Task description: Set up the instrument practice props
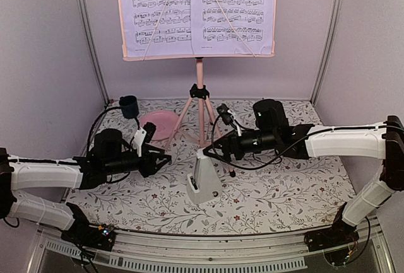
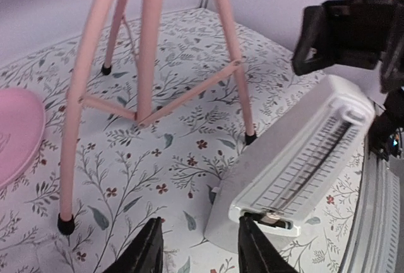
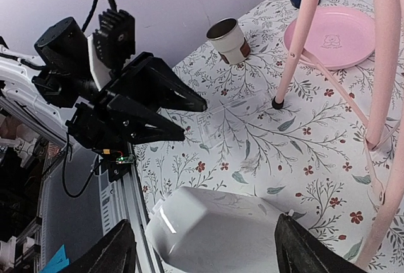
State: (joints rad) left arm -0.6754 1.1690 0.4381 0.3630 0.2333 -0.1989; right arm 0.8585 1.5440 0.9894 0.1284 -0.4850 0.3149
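The white metronome (image 1: 204, 180) is standing on the floral tablecloth (image 1: 284, 191), just in front of the pink music stand (image 1: 200, 90), whose desk is carrying the sheet music pages (image 1: 164, 8). The right gripper (image 3: 203, 226) is straddling the metronome's top with its jaws spread wide; whether either finger is actually touching it is hard to say. The left gripper (image 3: 194, 121) is hovering near the metronome, partly spread and holding nothing.

Pink music stand (image 1: 199, 96), white metronome (image 1: 203, 180), pink plate (image 1: 163, 121), white floral-print table cover (image 1: 284, 188), pale lavender sheet music (image 1: 158, 8)
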